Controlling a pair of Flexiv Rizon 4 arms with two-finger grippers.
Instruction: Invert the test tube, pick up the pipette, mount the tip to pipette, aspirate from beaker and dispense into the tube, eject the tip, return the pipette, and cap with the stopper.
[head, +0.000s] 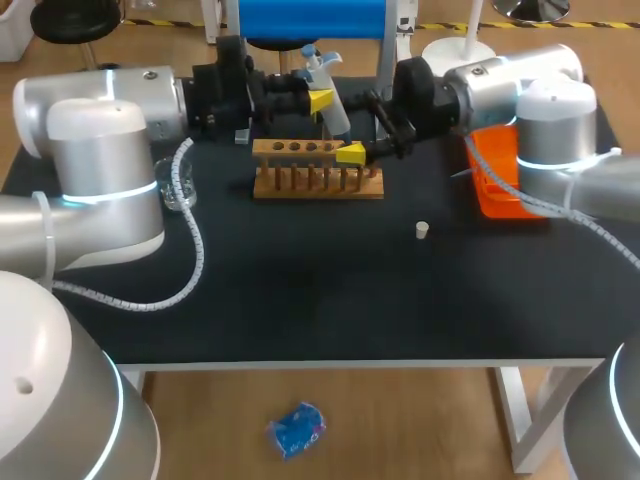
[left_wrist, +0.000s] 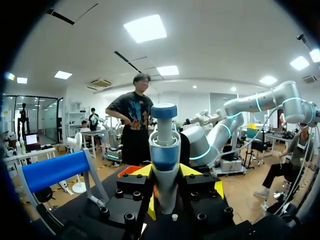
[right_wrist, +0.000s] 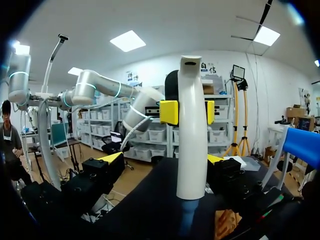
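L fingers (head: 320, 100) are clamped on the 1 pipette (left_wrist: 164, 150). A yellow tip presses each side of its white body, and its blue-capped end shows beyond the tips. The pipette hangs in the air over the far middle of the worktop (head: 330, 300), just behind the rack (head: 315, 182). R fingers (head: 350, 152) stand wide apart, gripping nothing. In the R wrist view the pipette's body sits ahead of and btwn them w/ a gap on each side. In the head view one yellow tip is at the rack's right end by the top board; touching or not, can't tell. There are 2 arms, each coming in from its own side, w/ their fingers near each other around the centre. The 1 wooden rack has a row of holes on top and a row of pegs in front. 1 glass beaker (head: 177, 190) stands to the left, just beside the L arm, well apart from the rack. 1 small white stopper (head: 422, 231) stands alone right-front of the rack, apart from everything. 1 orange tray (head: 497, 190) lies at the right, partly under the R arm. All of these keep to the far half, w/ the near edge well apart from them.
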